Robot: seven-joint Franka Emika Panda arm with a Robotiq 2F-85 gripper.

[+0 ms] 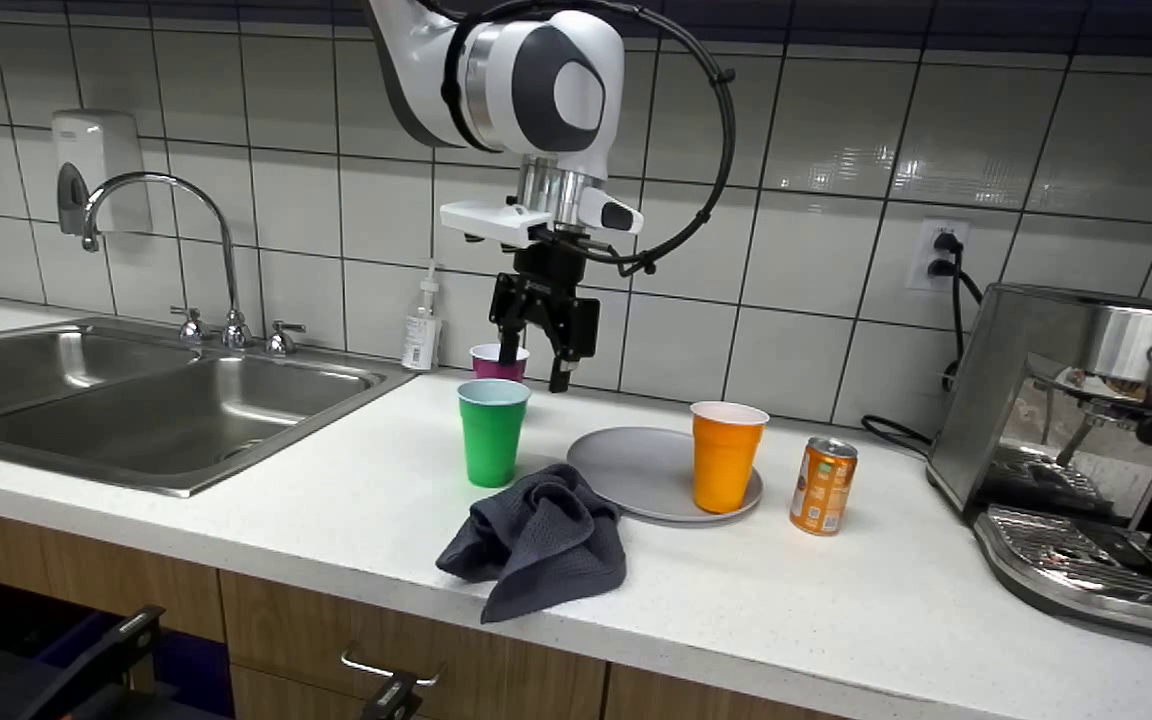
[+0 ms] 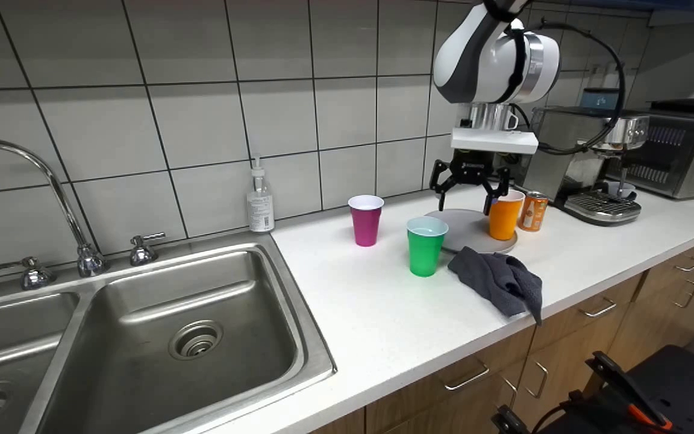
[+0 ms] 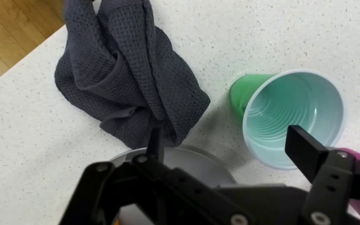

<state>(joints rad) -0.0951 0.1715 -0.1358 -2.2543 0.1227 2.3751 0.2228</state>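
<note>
Tool (jaws spread wide) hangs near the green cup and grey plate.

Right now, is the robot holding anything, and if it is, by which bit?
Nothing is held: the black two-fingered tool hangs open and empty. The tapered green plastic cup stands apart from it, on the speckled white counter.

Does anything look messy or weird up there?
A little: the dark cloth lies crumpled by the front edge of the counter, as if dropped, not folded. The orange cup stands off-centre on the gray plate. Nothing looks spilled.
</note>
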